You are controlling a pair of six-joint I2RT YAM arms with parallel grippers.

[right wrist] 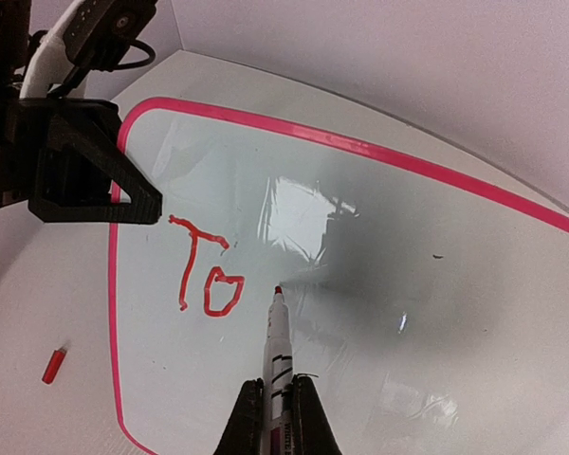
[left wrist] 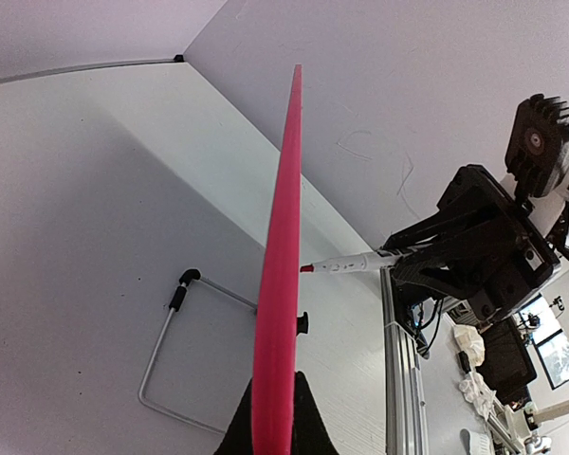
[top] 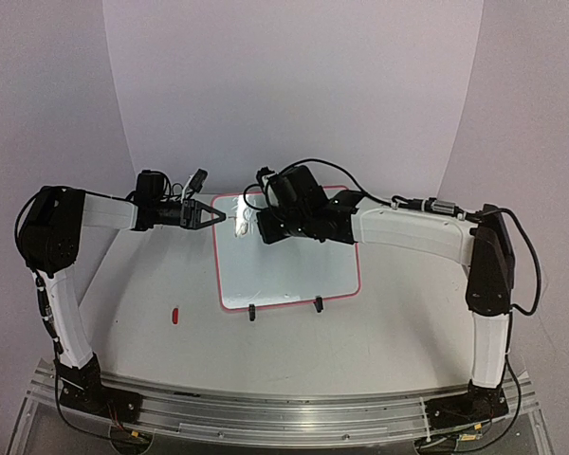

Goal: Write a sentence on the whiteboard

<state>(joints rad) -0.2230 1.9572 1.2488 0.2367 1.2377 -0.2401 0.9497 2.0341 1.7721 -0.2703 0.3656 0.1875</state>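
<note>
A: Where is the whiteboard [top: 294,275] found, and how is it secured?

B: It is stood up on the table [top: 408,322] between the two arms. Its left edge is pinched by the left gripper [top: 218,217], whose jaws are closed on the red-pink frame. In the left wrist view that frame is seen edge-on.

A: And the right gripper [right wrist: 277,412]?

B: It is closed on a marker [right wrist: 277,341] with a white barrel and a red tip. The writing is therefore left to the right arm, and the bracing to the left.

A: How much is written?

B: Of the sentence [right wrist: 207,275], only "To" is seen, close to the clamped edge. Most of the task is judged to remain.

A: On what is the next stroke hinged?

B: The marker's long axis is pointed from the gripper toward the board's face. The tip is placed just right of the "o", on the side away from the left gripper. The next letter is expected there, with the strokes carried rightward. Whether the tip is touching the surface cannot be told.

A: Anything else?

B: A red cap [top: 175,315] is seen on the table, left of the board and apart from it.
</note>
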